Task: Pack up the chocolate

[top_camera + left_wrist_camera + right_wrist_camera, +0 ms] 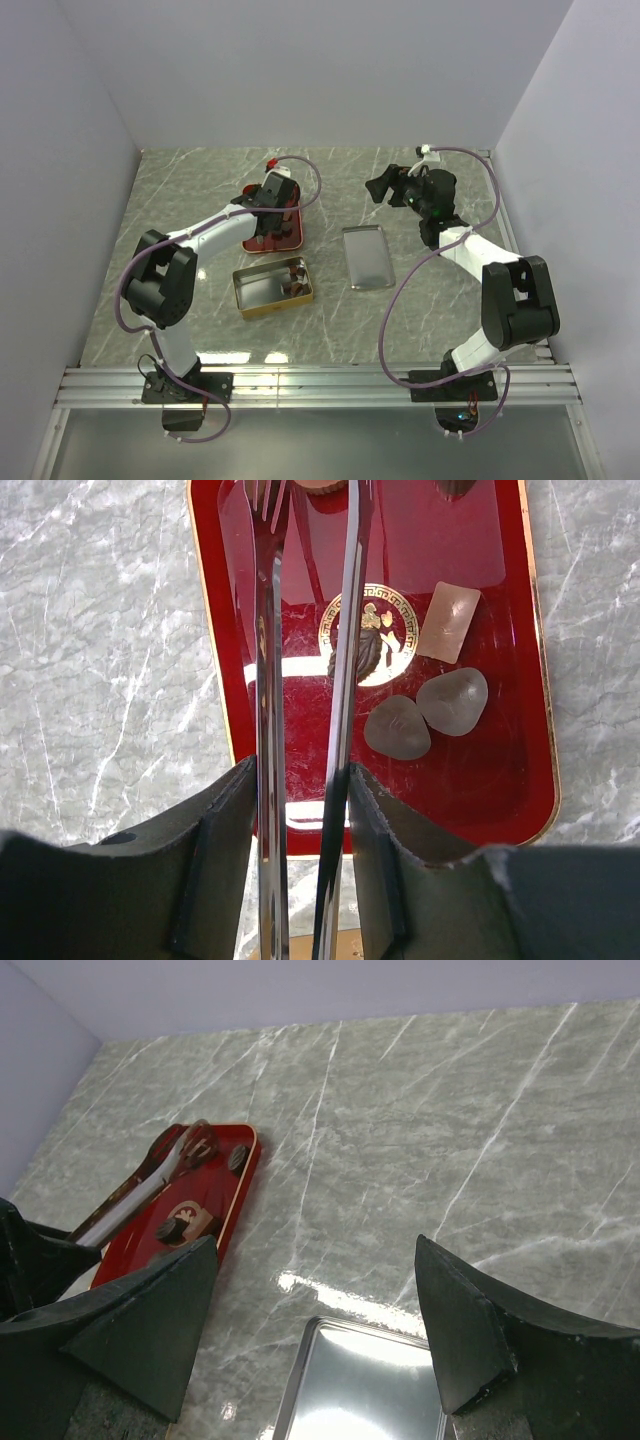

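The tray (495,610) sits back left, the tin (258,291) just in front of it, and the lid (366,258) lies apart to the right of both. On the tray sit chocolate pieces (397,727), beside the tongs (345,630) reaching over it. More pieces lie in the tin's right end.

You've got bare marble table (330,190) open between the red tray (480,790) and the silver lid (365,257), but your left gripper (300,820) and tongs (345,680) hang over that tray, gold tin (258,290) close on its near side.

No legible lettering or numbers, only a round gold emblem (372,635) with a figure, on the red tray (500,780)
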`<state>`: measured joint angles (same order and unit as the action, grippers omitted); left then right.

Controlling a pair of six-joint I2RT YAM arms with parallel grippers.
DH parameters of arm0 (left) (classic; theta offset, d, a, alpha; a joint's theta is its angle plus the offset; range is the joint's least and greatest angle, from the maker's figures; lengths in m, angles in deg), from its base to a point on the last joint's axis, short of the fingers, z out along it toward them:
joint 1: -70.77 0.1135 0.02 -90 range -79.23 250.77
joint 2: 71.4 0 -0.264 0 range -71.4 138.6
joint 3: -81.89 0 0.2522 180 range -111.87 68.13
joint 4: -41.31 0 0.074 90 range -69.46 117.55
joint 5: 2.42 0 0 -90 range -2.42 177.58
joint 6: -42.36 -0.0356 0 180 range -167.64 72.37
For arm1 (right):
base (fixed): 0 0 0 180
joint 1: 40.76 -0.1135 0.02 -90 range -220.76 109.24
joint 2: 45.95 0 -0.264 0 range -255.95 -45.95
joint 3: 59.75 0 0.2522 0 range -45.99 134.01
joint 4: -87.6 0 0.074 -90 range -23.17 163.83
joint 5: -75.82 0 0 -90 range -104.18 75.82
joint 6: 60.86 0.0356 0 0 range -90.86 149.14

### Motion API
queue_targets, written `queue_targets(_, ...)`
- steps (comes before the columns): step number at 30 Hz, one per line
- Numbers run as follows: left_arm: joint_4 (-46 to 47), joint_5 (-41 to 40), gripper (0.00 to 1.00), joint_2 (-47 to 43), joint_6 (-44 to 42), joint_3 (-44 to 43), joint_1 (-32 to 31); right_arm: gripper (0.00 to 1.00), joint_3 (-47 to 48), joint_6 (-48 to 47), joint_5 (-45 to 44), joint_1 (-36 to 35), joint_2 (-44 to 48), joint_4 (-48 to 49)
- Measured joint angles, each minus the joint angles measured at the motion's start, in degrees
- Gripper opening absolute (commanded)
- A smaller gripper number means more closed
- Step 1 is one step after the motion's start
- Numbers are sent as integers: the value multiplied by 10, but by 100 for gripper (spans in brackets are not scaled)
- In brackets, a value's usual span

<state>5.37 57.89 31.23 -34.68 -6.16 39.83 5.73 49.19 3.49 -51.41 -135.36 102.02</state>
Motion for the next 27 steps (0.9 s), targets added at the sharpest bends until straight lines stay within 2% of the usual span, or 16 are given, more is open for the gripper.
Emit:
queue_targets(5,0,3,45,0,0,0,0,86,0,0,0,0,0,0)
queue_targets(15,-3,6,30,2,0,0,0,86,0,0,0,0,0,0)
queue_targets(22,-15,21,29,-10,0,0,0,86,0,0,0,0,0,0)
queue_targets(27,-29,25,29,-52,3,10,-8,86,0,0,0,0,0,0)
